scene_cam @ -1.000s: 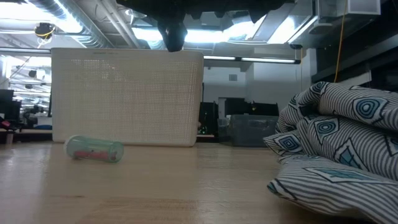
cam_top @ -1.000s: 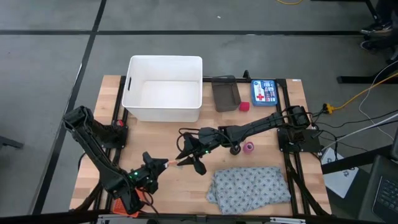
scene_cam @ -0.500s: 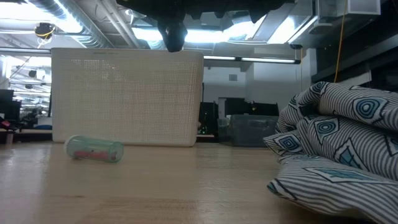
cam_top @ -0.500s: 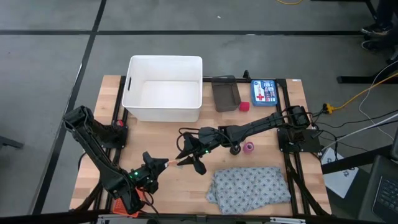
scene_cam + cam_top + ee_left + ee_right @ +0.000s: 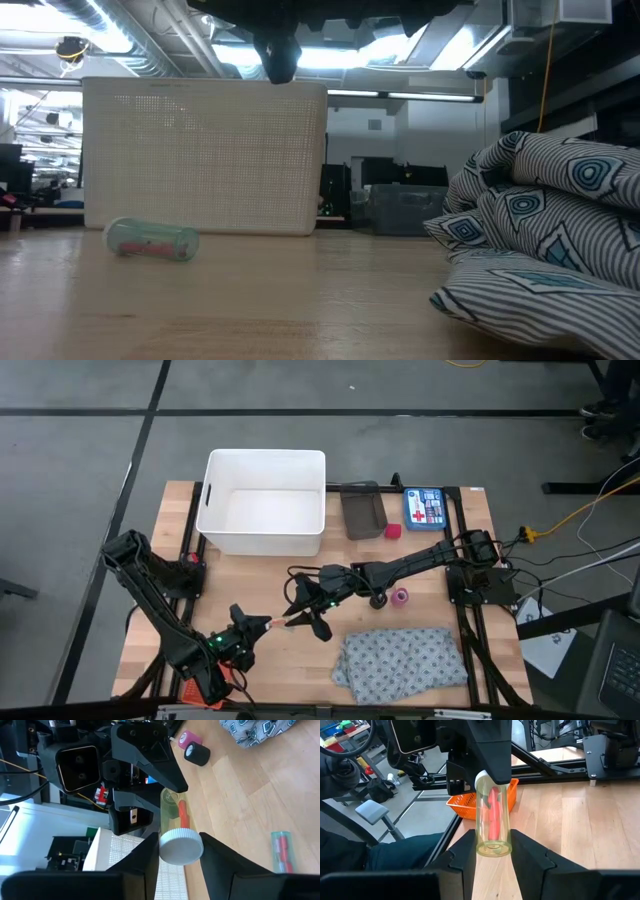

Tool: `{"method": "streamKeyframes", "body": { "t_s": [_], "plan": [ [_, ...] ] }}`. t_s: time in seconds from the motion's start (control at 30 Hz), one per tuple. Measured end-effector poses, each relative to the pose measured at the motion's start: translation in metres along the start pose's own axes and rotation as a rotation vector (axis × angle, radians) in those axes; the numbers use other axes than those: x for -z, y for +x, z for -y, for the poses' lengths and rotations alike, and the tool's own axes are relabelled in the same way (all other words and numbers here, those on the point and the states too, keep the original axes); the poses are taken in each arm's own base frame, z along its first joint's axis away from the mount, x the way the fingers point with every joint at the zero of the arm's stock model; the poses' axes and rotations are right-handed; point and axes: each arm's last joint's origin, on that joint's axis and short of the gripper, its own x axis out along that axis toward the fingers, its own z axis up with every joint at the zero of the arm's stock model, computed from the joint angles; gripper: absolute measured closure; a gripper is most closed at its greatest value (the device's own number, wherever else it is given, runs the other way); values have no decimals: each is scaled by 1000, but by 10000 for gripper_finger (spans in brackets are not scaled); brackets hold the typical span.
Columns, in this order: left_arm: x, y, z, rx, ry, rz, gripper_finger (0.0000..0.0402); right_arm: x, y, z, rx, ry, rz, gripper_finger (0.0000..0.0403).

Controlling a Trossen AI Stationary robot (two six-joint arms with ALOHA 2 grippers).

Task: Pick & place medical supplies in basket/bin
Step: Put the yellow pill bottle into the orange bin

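Both grippers, right (image 5: 492,852) and left (image 5: 179,851), are clamped on one clear cylindrical vial (image 5: 492,822). Its white ribbed cap (image 5: 181,847) is pinched by the left.

Clear glossy plastic tube (image 5: 492,820); wooden table (image 5: 290,575).

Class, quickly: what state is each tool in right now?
Left tool: closing around the capped end of the clear tube.
Right tool: shut on the clear tube.
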Motion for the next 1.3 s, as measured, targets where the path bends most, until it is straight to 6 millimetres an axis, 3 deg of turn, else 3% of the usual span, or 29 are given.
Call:
{"method": "streamKeyframes", "body": {
  "t_s": [0.23, 0.67, 0.83, 1.03, 1.3],
  "plan": [
    [0, 0, 0, -2, 0, 0, 301, 0, 0, 0, 2, -27, 1, 273],
    [0, 0, 2, 68, -17, -10, 303, -1, -2, 9, 128, -21, 24, 140],
    [3, -1, 2, 140, -37, -46, 303, -1, -5, 21, 193, 0, 7, 132],
    [2, -10, -17, 196, -89, -147, 303, 0, -7, 27, 206, 11, -17, 138],
    [-1, -20, -36, 461, -222, -369, 303, 1, -8, 28, 205, 12, -23, 140]
  ]
}}
